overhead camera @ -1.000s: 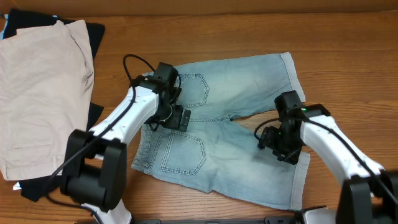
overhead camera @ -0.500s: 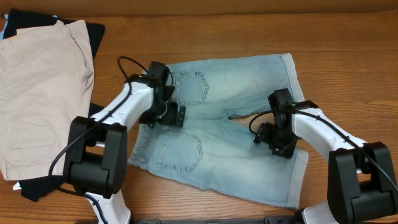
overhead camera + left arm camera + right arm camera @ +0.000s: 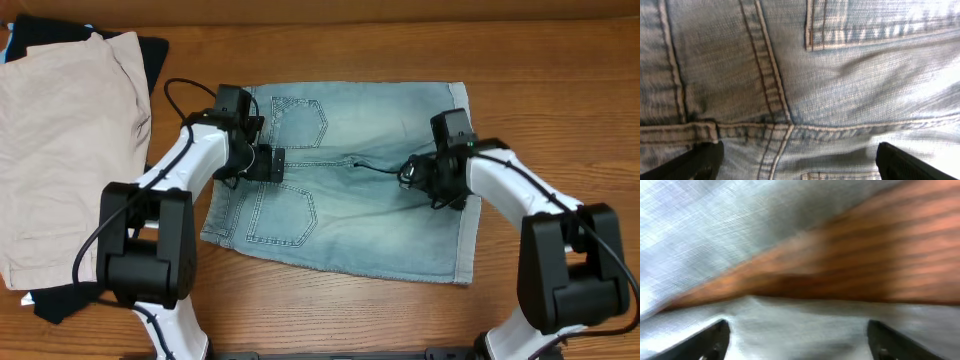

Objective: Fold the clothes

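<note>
Across mid-table, the denim shorts (image 3: 345, 180) lie flat, long axis left-right, left gripper (image 3: 262, 163) spread empty over the waistband seam, right gripper (image 3: 425, 180) spread empty over the leg gap.

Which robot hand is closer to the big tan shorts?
Left. The left gripper sits on the blue denim shorts near their waistband side, nearest the tan shorts. The right gripper is across the denim, farther away.
</note>
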Available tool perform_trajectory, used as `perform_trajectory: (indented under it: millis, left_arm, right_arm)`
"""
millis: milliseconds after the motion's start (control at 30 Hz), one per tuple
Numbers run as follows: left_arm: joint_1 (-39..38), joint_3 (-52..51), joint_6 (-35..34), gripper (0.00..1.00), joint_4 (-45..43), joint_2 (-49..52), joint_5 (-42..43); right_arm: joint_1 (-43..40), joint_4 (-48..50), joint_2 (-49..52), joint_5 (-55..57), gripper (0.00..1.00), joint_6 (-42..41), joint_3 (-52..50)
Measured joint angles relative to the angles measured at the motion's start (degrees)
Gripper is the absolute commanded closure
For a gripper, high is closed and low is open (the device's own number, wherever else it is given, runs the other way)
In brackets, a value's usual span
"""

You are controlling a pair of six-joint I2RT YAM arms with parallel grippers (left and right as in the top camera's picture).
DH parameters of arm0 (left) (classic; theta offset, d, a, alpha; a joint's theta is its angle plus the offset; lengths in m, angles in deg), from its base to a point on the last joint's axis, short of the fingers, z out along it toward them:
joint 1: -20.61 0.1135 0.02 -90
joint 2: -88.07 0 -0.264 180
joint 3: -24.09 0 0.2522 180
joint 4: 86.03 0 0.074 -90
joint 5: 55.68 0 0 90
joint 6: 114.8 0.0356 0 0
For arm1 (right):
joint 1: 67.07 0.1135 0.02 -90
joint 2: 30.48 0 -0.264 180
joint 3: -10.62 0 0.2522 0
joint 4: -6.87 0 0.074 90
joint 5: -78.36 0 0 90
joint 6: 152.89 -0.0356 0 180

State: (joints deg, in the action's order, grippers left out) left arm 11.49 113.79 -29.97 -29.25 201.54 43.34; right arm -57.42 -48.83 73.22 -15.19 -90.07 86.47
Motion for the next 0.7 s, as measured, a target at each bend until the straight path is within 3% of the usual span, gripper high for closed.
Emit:
perform_trajectory:
  millis: [200, 400, 567, 700]
  left_arm:
    - [0.7, 13.3, 0.5, 0.00, 21.6, 3.0, -4.2]
    - [1.4, 31.7, -3.8, 0.00, 40.5, 1.7, -7.6]
    - [0.9, 32.9, -5.6, 0.00, 46.2, -5.6, -7.6]
    - [0.1, 29.9, -9.0, 0.00, 45.3, -13.8, -7.5]
  right_arm:
    - [-0.5, -15.0, -1.7, 1.2, 0.00, 0.3, 10.5]
    - [-0.2, -24.4, -18.2, 1.4, 0.00, 0.0, 15.2]
    - [-0.2, -33.2, -32.5, 0.0, 0.00, -0.7, 15.9]
    - [-0.2, -36.8, -36.0, -5.2, 0.00, -1.1, 15.9]
